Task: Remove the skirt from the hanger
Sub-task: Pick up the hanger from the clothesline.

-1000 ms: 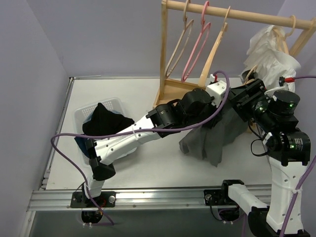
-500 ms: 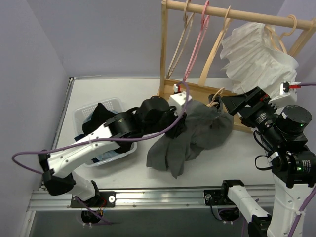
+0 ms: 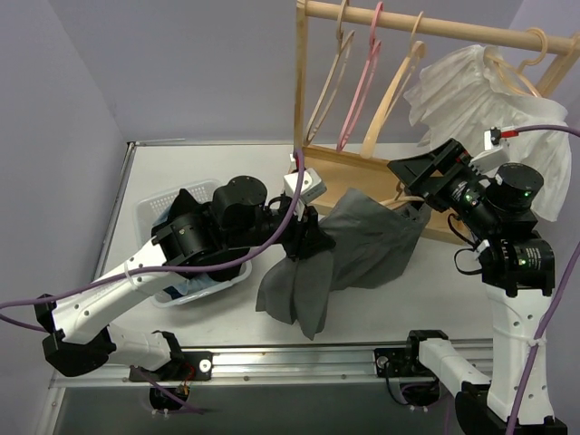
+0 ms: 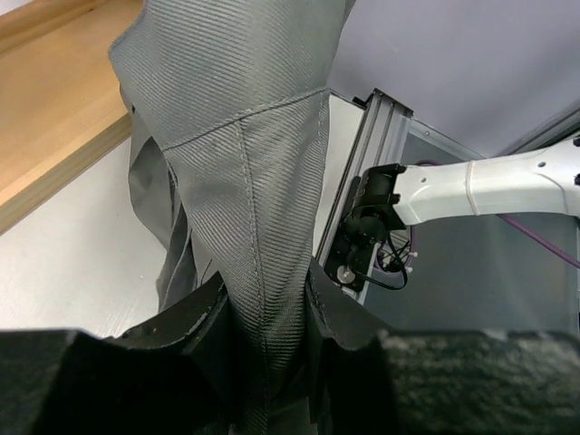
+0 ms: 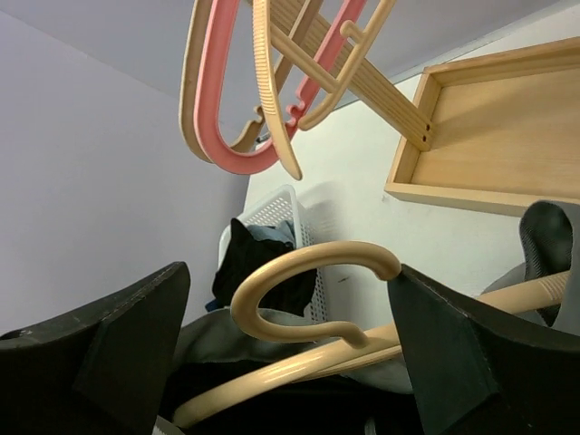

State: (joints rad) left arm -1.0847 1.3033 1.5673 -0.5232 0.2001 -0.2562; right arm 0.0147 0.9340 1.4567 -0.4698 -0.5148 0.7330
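Note:
The grey skirt (image 3: 362, 243) hangs in a bunched fold over the table, and my left gripper (image 3: 306, 243) is shut on its left part. In the left wrist view the ribbed cloth of the skirt (image 4: 245, 181) runs down between the two black fingers of my left gripper (image 4: 265, 335) and is pinched there. The pale wooden hanger (image 3: 401, 193) lies at the skirt's upper right corner. My right gripper (image 3: 412, 177) stands open around it. The hanger's hook (image 5: 308, 272) sits between the wide-apart fingers of my right gripper (image 5: 290, 335), with grey skirt cloth (image 5: 553, 240) draped off its arm.
A wooden rack (image 3: 435, 27) stands at the back with bare wooden hangers, a pink hanger (image 3: 362, 91) and a white ruffled blouse (image 3: 480, 91). Its wooden base tray (image 3: 362, 172) lies behind the skirt. A white basket (image 3: 168, 204) of dark clothes sits at the left.
My left arm has drawn back to the left, pulling the skirt with it. My right gripper has spread wider around the hanger's hook and risen, and the white blouse now hangs free.

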